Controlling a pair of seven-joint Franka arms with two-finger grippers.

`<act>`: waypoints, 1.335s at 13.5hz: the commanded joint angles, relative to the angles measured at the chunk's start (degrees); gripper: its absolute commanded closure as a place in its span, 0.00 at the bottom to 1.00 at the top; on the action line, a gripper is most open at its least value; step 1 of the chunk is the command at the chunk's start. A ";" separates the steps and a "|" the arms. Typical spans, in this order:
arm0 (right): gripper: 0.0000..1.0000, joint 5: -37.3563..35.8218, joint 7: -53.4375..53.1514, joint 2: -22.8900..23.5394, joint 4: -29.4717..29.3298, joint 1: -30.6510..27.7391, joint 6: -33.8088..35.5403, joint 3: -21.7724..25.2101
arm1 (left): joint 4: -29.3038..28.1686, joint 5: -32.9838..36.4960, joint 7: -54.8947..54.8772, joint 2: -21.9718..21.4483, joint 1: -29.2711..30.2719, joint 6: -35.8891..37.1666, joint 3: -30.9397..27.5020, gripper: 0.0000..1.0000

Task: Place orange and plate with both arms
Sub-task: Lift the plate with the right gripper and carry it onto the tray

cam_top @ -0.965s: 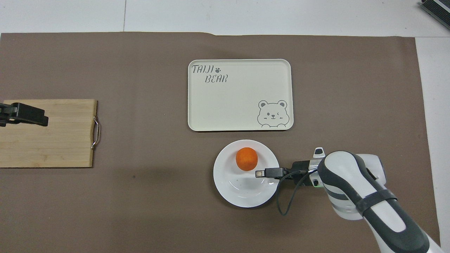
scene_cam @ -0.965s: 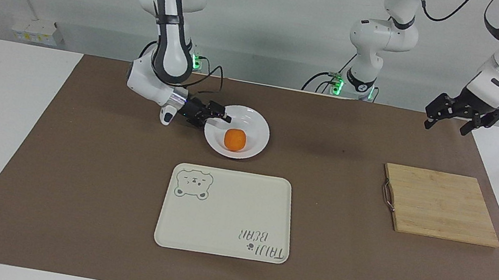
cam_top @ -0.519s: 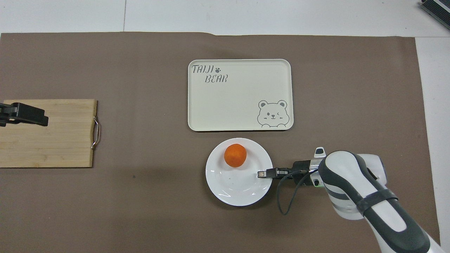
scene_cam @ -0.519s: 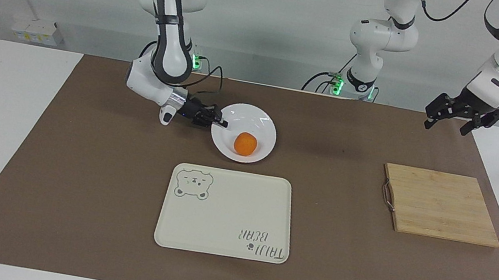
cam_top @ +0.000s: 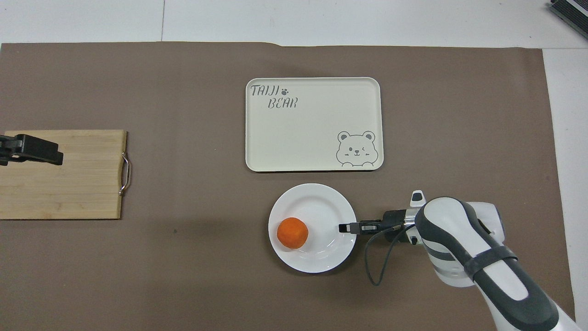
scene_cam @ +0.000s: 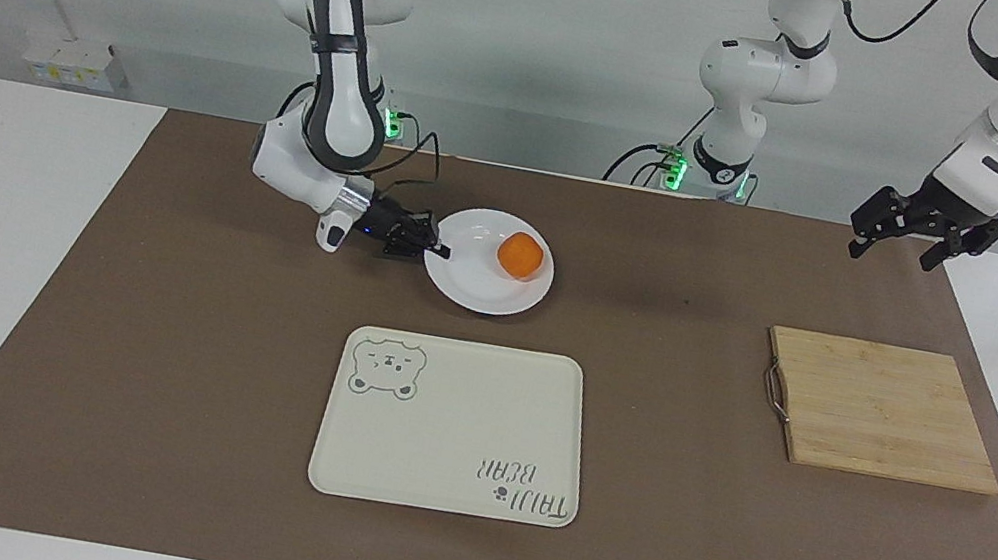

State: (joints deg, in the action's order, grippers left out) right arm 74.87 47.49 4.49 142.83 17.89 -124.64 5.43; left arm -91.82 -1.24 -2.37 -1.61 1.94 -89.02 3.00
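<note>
The white plate [scene_cam: 472, 288] [cam_top: 318, 201] lies on the brown mat, nearer to the robots than the tray. My right gripper [scene_cam: 436, 251] [cam_top: 344, 227] is low and level, shut on the plate's rim at the edge toward the right arm's end. The orange [scene_cam: 520, 255] [cam_top: 292, 233] sits in the plate, against the rim away from that gripper and on the side nearer to the robots. My left gripper [scene_cam: 906, 242] [cam_top: 31, 150] hangs open and empty in the air over the cutting board, waiting.
A cream tray with a bear drawing [scene_cam: 454, 425] [cam_top: 312, 124] lies just past the plate, farther from the robots. A wooden cutting board with a metal handle [scene_cam: 883, 410] [cam_top: 62, 174] lies toward the left arm's end.
The right gripper's fingers closed on the plate's rim. The plate shifted a little, and the orange rolled from the tray side across to the side nearer the robots. The left arm stayed still.
</note>
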 commanded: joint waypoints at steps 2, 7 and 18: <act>1.00 4.67 1.90 -0.19 -1.41 -2.41 5.10 -0.25 | -0.99 0.72 -0.36 -1.03 0.25 -0.81 0.08 0.00; 1.00 5.47 0.24 2.53 -6.75 -3.83 7.05 -0.16 | -0.99 0.72 -0.36 -1.03 0.25 -0.81 0.08 0.00; 1.00 4.06 -15.65 13.60 -28.10 -4.35 4.50 -0.07 | -0.99 0.72 -0.36 -1.03 0.25 -0.81 0.08 0.00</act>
State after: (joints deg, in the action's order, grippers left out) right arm 78.67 36.59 14.17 121.83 14.11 -120.46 5.61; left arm -91.82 -1.24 -2.37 -1.61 1.94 -89.02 3.00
